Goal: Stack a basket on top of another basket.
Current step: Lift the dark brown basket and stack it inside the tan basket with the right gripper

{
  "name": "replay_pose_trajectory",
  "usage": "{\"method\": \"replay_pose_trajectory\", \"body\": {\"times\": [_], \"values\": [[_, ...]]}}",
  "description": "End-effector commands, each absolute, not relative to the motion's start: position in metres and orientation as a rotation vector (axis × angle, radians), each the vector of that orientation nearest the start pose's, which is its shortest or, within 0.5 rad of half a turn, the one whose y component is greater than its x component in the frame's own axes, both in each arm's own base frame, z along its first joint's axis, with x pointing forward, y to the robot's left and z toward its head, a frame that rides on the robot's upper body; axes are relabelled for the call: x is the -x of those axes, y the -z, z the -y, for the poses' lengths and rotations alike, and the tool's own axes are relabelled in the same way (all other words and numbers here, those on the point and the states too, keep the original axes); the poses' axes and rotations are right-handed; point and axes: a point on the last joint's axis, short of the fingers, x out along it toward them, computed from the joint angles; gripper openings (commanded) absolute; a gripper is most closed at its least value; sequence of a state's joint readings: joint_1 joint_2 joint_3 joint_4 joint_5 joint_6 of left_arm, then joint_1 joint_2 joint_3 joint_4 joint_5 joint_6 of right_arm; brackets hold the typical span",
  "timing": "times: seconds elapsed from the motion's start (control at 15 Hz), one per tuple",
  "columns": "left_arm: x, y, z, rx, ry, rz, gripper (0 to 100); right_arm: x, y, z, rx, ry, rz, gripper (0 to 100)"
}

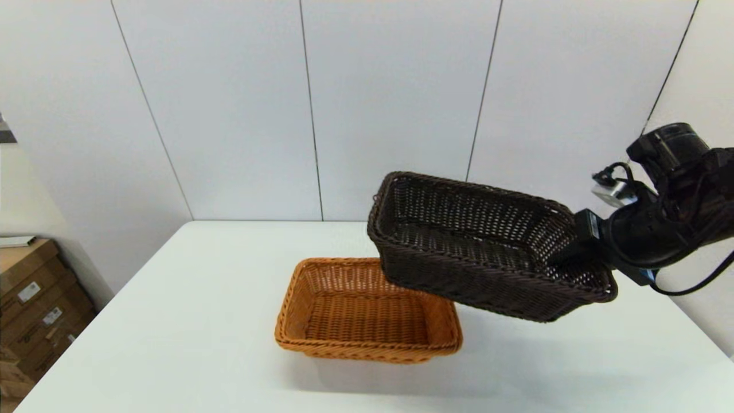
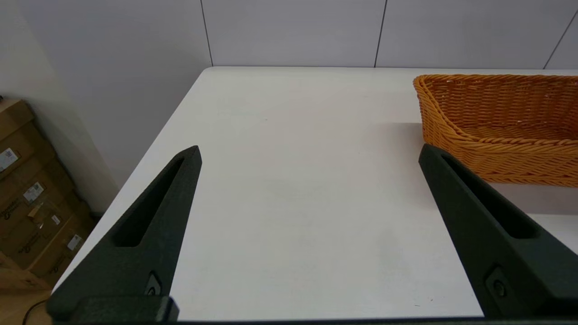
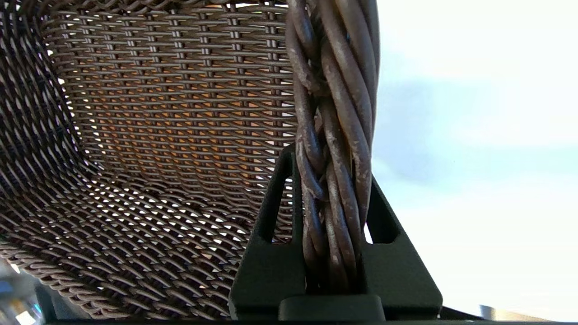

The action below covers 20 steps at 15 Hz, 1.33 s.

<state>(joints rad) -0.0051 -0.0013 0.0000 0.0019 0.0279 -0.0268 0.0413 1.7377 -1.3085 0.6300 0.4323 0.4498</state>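
The right gripper [image 1: 565, 252] is clamped on the braided rim at the right end of the dark basket [image 1: 487, 252], holding it in the air, tilted, with its left end higher. In the head view this basket hangs above and to the right of the tan basket [image 1: 367, 312], its lower left corner overlapping the tan basket's far right corner; whether they touch cannot be told from here. The tan basket sits flat on the table [image 1: 172, 344], open side up.

The right wrist view adds the grip itself: the two fingers [image 3: 271, 216] are closed from both sides on the rim braid [image 3: 334, 135], one inside the dark basket [image 3: 135, 135] and one outside. Orange shows through the weave of the basket's wall, so the tan one lies behind it.

The left wrist view shows what the head view does not: the left gripper [image 2: 309, 153], fingers [image 2: 153, 212] spread wide with nothing between them, over bare table [image 2: 293, 203] to the left of the tan basket [image 2: 496, 126]. Cardboard boxes [image 2: 27, 207] stand on the floor beyond the table's left edge.
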Motion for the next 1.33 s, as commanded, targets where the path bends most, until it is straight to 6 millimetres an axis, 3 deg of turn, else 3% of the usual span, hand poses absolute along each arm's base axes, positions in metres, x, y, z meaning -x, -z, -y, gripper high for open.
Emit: {"method": "replay_pose_trajectory", "body": {"times": [0.07, 0.2, 0.6, 1.33], "values": [[0.023, -0.075, -0.001, 0.028, -0.023, -0.001, 100, -0.304, -0.223, -0.059, -0.506, -0.300, -1.213, 0], [0.023, -0.075, -0.001, 0.026, -0.023, 0.000, 100, -0.310, -0.229, -0.079, -0.459, -0.353, -1.238, 0], [0.023, -0.075, -0.001, 0.028, -0.025, 0.000, 100, -0.320, -0.210, -0.131, -0.368, -0.453, -1.312, 0], [0.023, -0.075, -0.001, 0.028, -0.023, -0.001, 100, -0.346, -0.181, -0.143, -0.393, -0.434, -1.324, 0]]}}
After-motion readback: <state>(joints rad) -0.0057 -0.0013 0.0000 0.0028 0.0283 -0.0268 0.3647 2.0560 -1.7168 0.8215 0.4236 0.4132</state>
